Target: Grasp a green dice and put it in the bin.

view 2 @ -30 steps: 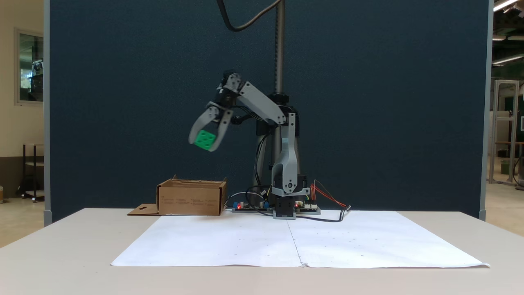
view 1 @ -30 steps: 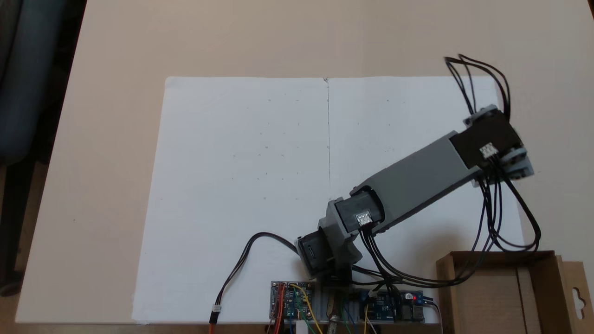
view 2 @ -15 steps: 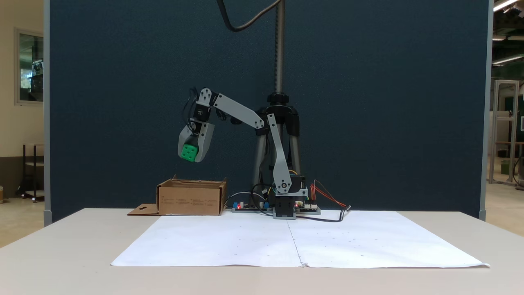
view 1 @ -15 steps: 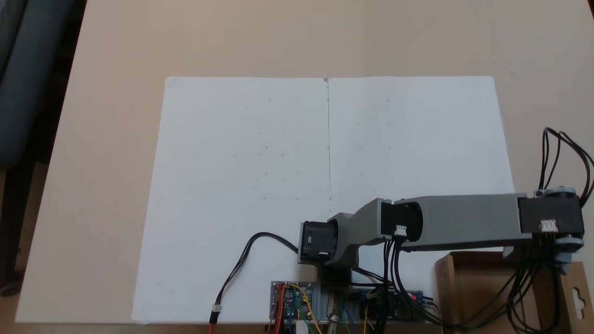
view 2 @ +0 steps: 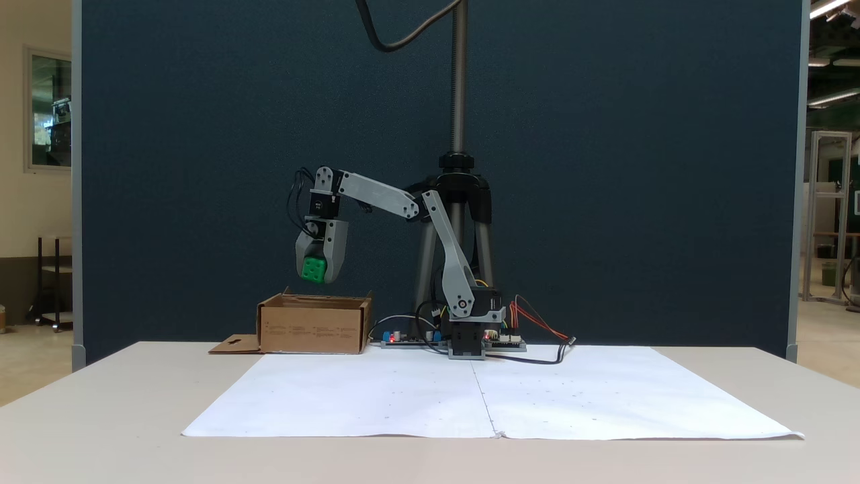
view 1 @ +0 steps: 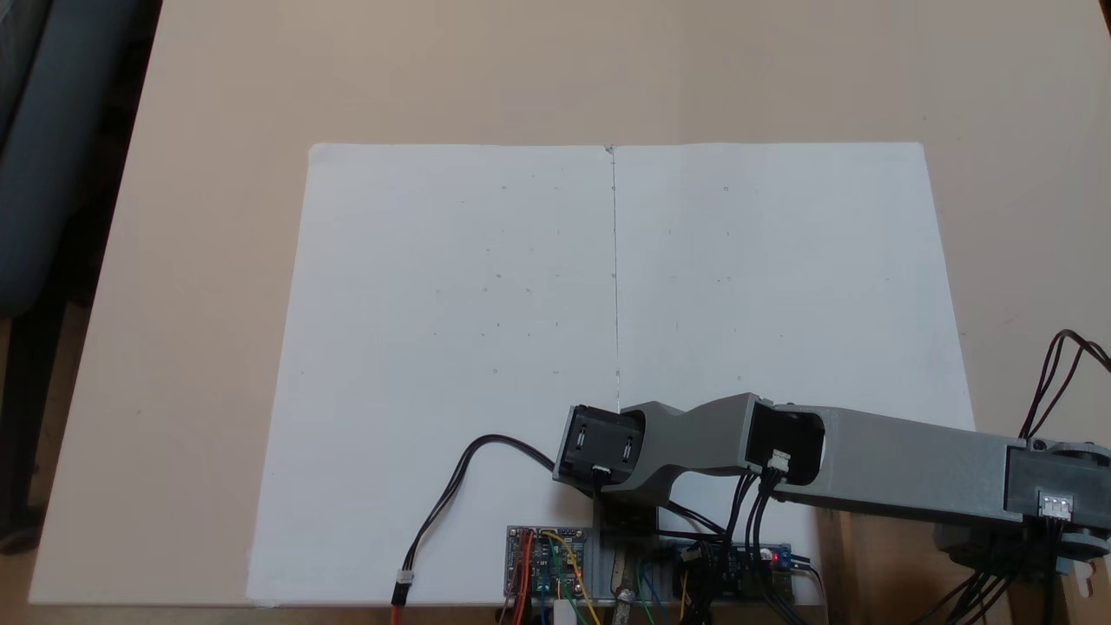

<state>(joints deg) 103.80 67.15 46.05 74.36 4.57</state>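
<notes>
A large white paper sheet (view 1: 486, 347) with a centre crease lies flat on the beige table (view 1: 217, 104). Circuit boards (view 1: 545, 562) with coloured wires sit at its near edge. A dark blue partition (view 2: 638, 168) stands behind, with what seems a tripod (view 2: 459, 181).

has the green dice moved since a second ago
Yes. In the side-on fixed view the green dice, shut in the gripper, has shifted left and come down, now hanging just above the bin.
</notes>
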